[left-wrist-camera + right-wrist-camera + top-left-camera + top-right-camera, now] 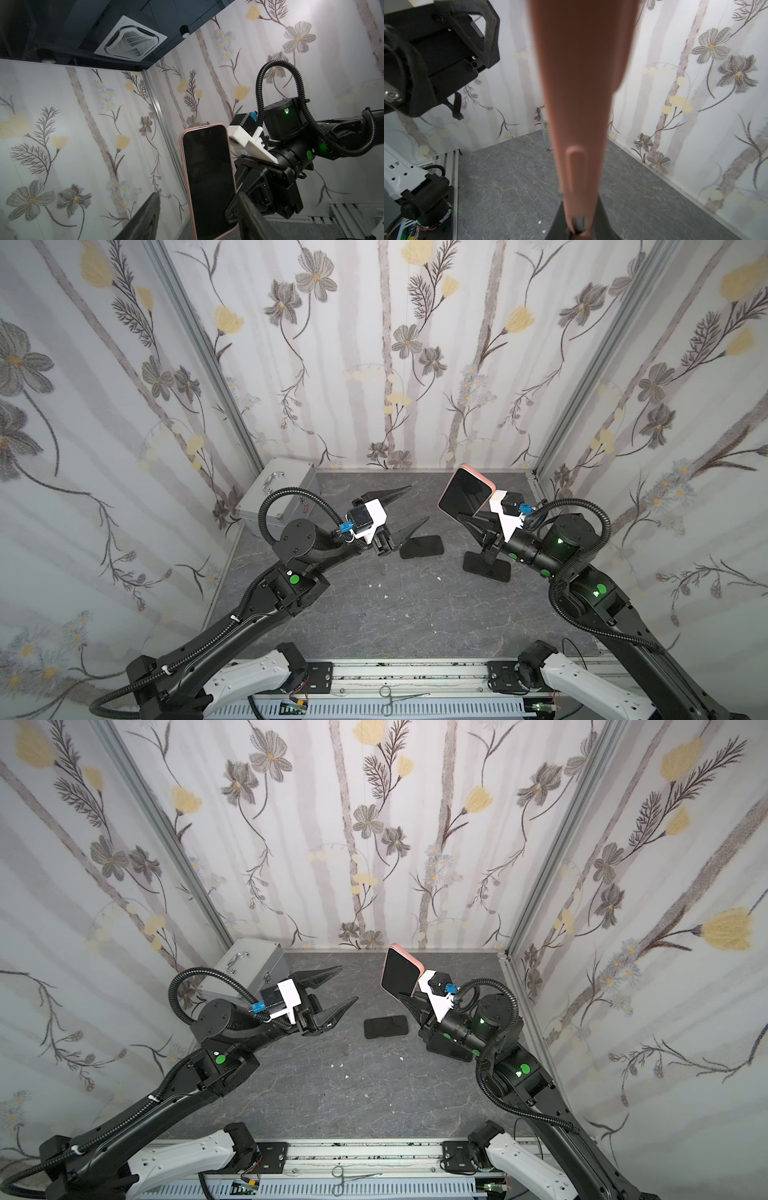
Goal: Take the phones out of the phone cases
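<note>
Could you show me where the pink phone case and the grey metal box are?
pink phone case (581,83): right wrist view, on its pink side.
metal box (291,472): in a top view, on its lid.

A silver box (279,493) with a handle sits in the back left corner of the gray desk (395,622). A flat black slab (422,546) lies near the middle. Tiny white bits (378,585) lie nearby. Metal scissors (399,698) lie past the front edge. Flowers cover the walls (374,344).
</note>
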Controlling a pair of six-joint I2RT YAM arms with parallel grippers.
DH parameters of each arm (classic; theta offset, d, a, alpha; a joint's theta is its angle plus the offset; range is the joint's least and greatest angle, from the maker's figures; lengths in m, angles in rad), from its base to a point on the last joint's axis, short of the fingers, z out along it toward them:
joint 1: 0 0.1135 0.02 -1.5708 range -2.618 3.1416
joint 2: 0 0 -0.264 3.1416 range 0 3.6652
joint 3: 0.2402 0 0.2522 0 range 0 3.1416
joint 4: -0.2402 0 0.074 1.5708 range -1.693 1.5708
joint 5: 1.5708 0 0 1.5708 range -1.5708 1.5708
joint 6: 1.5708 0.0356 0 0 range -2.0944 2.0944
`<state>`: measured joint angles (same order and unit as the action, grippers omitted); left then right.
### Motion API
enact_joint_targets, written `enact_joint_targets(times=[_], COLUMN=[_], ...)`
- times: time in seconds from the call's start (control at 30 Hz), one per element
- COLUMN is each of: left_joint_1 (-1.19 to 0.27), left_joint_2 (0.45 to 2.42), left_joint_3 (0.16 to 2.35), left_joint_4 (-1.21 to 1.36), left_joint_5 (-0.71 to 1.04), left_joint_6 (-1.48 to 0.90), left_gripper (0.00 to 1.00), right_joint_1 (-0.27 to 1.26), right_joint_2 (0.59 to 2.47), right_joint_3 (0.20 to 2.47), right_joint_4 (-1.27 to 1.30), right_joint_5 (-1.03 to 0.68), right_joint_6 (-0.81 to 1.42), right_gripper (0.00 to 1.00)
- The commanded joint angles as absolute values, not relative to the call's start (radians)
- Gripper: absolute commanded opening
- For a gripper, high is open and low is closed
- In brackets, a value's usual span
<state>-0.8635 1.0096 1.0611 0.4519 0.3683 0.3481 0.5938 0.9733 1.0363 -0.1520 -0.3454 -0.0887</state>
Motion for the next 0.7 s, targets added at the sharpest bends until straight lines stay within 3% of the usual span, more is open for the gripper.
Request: enact_joint_targets(times=[0.0,0.27,0.67], left_joint_1=[-0.872,-0.886,-0.888], left_joint_2=[1.035,1.081,1.086], left_joint_3=[1.095,1.121,1.121], left_joint_4=[0.417,0.417,0.417], left_joint_5=[0.403,0.407,0.38], left_joint_6=[0.476,0.506,0.503], left_gripper=[0.56,0.5,0.47], right_joint_1=[0.611,0.671,0.714], right_joint_2=[0.983,1.006,1.013], right_joint_3=[1.051,1.059,1.061], right_joint_4=[-0.167,-0.191,-0.192], right_joint_5=[-0.269,-0.195,-0.241], right_joint_6=[-0.158,-0.204,-0.23], right_gripper=[0.0,0.0,0.0])
